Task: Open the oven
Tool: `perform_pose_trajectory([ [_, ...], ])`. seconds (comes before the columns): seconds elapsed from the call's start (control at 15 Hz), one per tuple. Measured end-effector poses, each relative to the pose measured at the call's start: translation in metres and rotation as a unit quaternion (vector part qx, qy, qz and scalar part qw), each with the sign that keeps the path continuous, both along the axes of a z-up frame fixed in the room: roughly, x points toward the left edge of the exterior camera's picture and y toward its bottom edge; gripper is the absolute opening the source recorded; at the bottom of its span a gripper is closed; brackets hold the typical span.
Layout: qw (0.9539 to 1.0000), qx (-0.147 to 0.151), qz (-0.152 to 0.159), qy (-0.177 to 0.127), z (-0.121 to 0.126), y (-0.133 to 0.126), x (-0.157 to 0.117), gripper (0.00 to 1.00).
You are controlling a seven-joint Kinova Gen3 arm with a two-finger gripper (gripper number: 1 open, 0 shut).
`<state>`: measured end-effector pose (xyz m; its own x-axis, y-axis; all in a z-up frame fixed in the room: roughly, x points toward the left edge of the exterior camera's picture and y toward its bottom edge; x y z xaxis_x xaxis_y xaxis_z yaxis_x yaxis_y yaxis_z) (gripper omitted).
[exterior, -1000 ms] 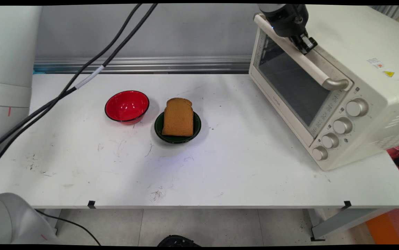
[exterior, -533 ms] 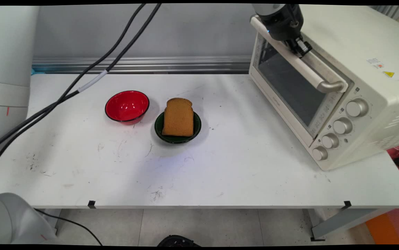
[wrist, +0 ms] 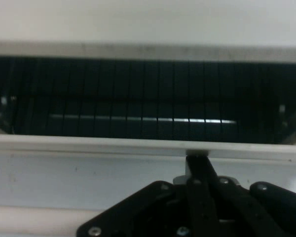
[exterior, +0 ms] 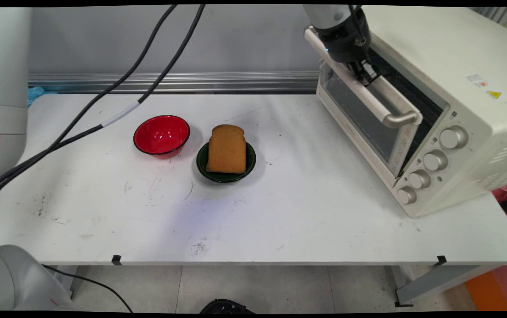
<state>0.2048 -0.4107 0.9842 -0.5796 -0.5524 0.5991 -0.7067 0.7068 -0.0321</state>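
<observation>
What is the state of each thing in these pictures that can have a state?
oven door: partly open, tilted out at the top.
door handle: hooked from behind by the gripper.
gripper: shut behind the door handle, near its middle.
red bowl: upright, empty.
green bowl: upright, holds the bread.
bread slice: lying in the green bowl, leaning over its far rim.
oven rack: visible inside through the gap.

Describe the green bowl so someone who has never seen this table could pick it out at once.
Start from the big cream toaster oven on the table's right side and look left to the two small bowls near the middle. The green bowl is the one nearer the oven, just right of the red bowl. It alone is dark green and holds a slice of brown bread; the red one is empty.
</observation>
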Motion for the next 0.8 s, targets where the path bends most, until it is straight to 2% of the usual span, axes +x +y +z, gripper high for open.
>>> perform_pose_trajectory([
  [0.4, 0.9998, 0.013, -0.001, -0.016, -0.004, 0.010, 0.007, 0.00],
  [0.8, 0.9994, 0.012, -0.012, -0.030, -0.013, 0.012, 0.014, 0.00],
])
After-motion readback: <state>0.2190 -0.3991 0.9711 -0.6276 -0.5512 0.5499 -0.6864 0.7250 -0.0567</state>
